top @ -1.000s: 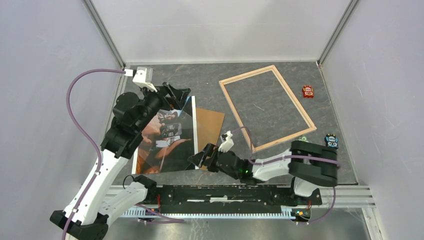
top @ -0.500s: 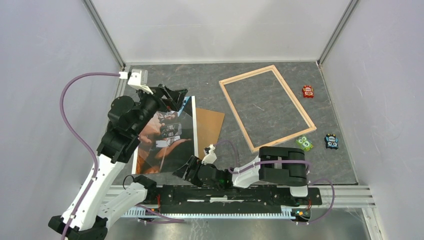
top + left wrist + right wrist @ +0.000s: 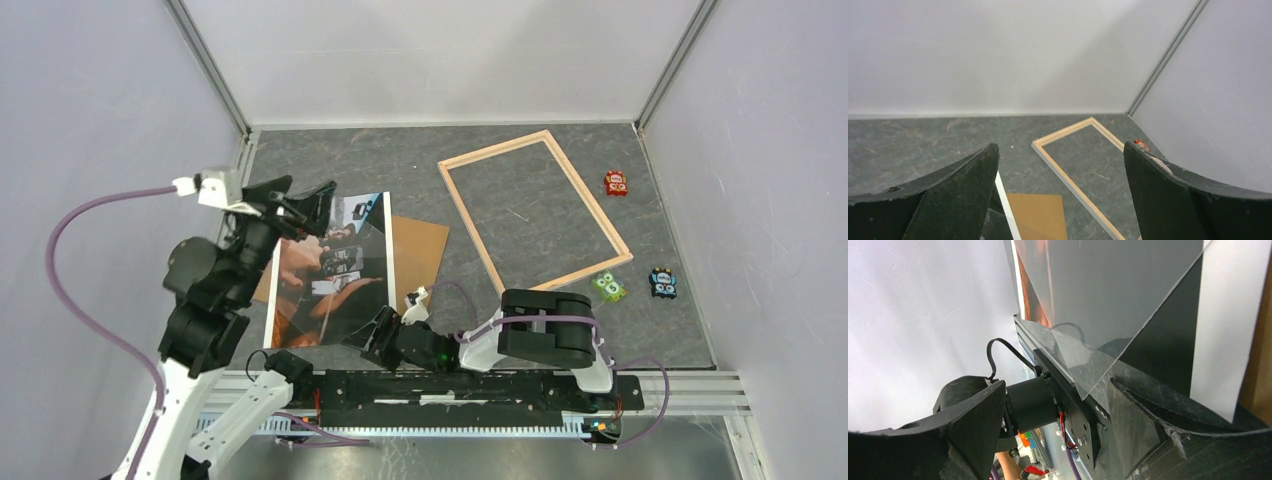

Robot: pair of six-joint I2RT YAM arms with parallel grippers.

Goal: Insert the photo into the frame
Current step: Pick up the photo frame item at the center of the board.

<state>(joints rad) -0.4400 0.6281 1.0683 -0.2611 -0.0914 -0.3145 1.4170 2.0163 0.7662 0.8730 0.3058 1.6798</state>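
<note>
Leftward, away from the frame (image 3: 495, 149), the right gripper (image 3: 375, 335) has swung to the near corner of the photo (image 3: 335, 265), which lies on the worktop (image 3: 400, 160) left of the frame, under a clear sheet (image 3: 1108, 295). Its fingers stand parted about that sheet's corner, gripping nothing. The left gripper (image 3: 300, 200) gapes wide, empty. The pickup seems to be in hand; next they must pinch the corner.

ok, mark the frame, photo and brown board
frame (image 3: 474, 232): top view, middle of its left rail.
photo (image 3: 330, 268): top view, centre of the print.
brown board (image 3: 416, 250): top view, uncovered right part.
</note>
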